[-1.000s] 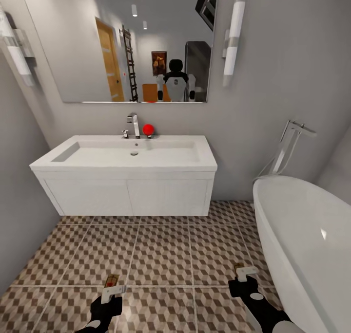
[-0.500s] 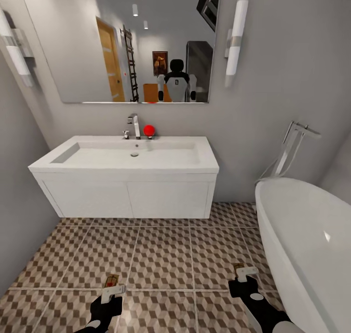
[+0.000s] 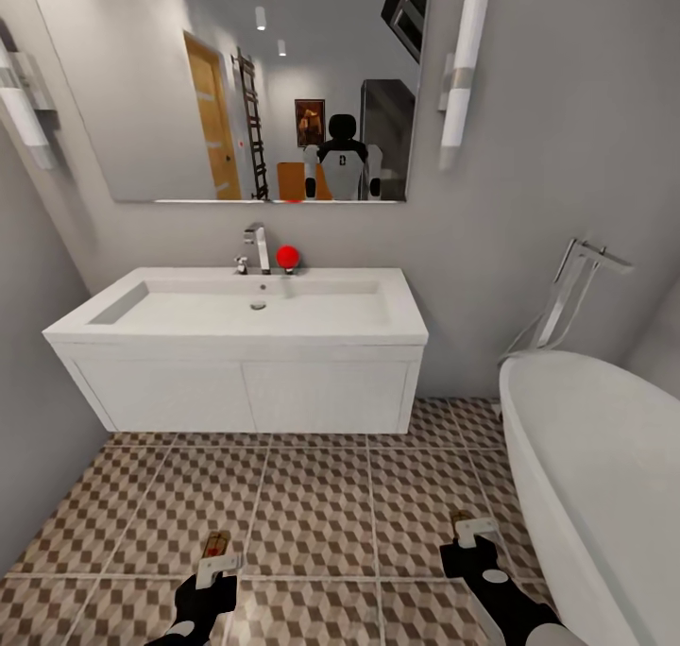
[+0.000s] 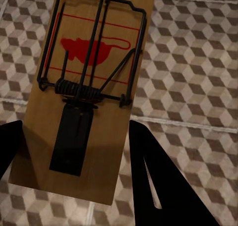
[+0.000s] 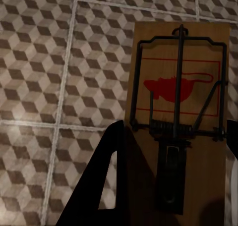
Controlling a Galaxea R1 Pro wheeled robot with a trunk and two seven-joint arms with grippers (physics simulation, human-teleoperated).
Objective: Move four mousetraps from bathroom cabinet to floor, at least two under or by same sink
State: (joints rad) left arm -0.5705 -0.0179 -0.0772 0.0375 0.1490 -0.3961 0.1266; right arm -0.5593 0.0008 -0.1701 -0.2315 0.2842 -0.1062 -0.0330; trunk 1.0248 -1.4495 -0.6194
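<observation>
My left gripper (image 3: 218, 567) is shut on a mousetrap (image 3: 216, 544), a brown board with a dark wire spring and a red mouse print, held above the cube-patterned bathroom floor (image 3: 312, 514). In the left wrist view that mousetrap (image 4: 84, 87) sits between the black fingers (image 4: 158, 181). My right gripper (image 3: 469, 533) is shut on a second mousetrap (image 3: 462, 517), and the right wrist view shows this mousetrap (image 5: 178, 137) over the tiles. The white boxy sink (image 3: 236, 330) hangs on the wall straight ahead, with open floor beneath it. The cabinet is in view under the basin.
A white oval bathtub (image 3: 604, 476) fills the right side, close to my right arm, with a chrome floor tap (image 3: 567, 297) behind it. A grey wall (image 3: 38, 419) closes the left. A mirror (image 3: 236, 89) hangs above the sink, and a red ball (image 3: 287, 255) sits by the faucet.
The whole head view has shifted as the camera moved a little closer to the sink. Both grippers stay shut on their mousetraps at the same height.
</observation>
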